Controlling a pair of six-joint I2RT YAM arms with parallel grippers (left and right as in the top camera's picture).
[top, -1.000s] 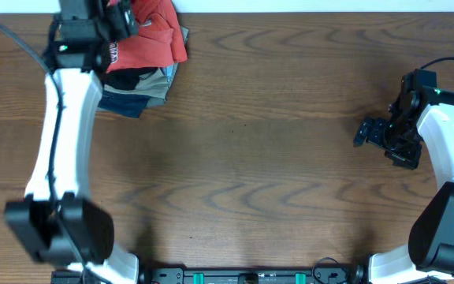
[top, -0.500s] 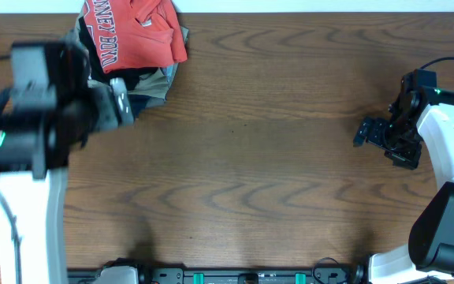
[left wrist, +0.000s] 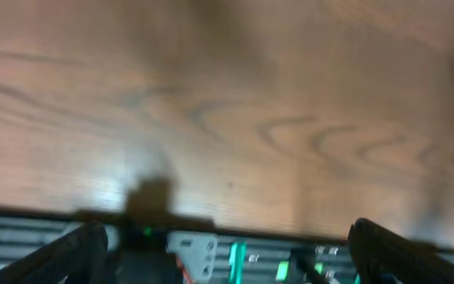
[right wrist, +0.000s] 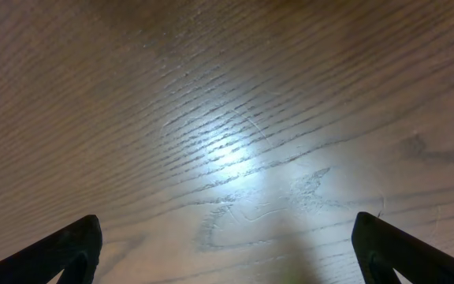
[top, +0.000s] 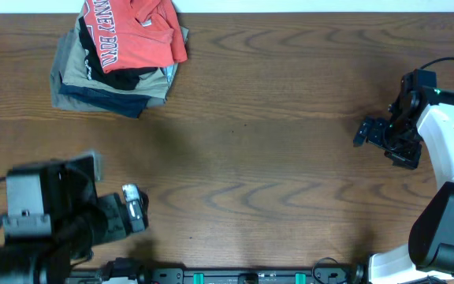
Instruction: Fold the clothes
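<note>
**Overhead:** coral-red short-sleeved cotton T-shirt w/ white block lettering (top: pixel 136 35) lies folded, a bit loosely, on top of a pile of folded garments (black, tan, grey, blue) (top: pixel 109 88). The pile is at the far-left corner of the brown wood-grain tabletop (top: pixel 274 118). Left tool (top: pixel 136 211) is raised at front-left, well apart from the pile. Right tool (top: pixel 366 132) is at the right side over bare wood. Neither touches cloth. No containers in view, nothing to log there.

**Left wrist:** blurred. Dark fingertips (left wrist: pixel 77 251) sit at the frame corners, jaws spread wide, nothing between. Only tabletop and the rig's front edge show.

**Right wrist:** jaws spread wide, empty, bare wood below.

**Judgement:** fold looks done, shirt stacked. Next is prob. parking the arms. If a neater fold is wanted, the left arm needs a long reach to the far corner.
</note>
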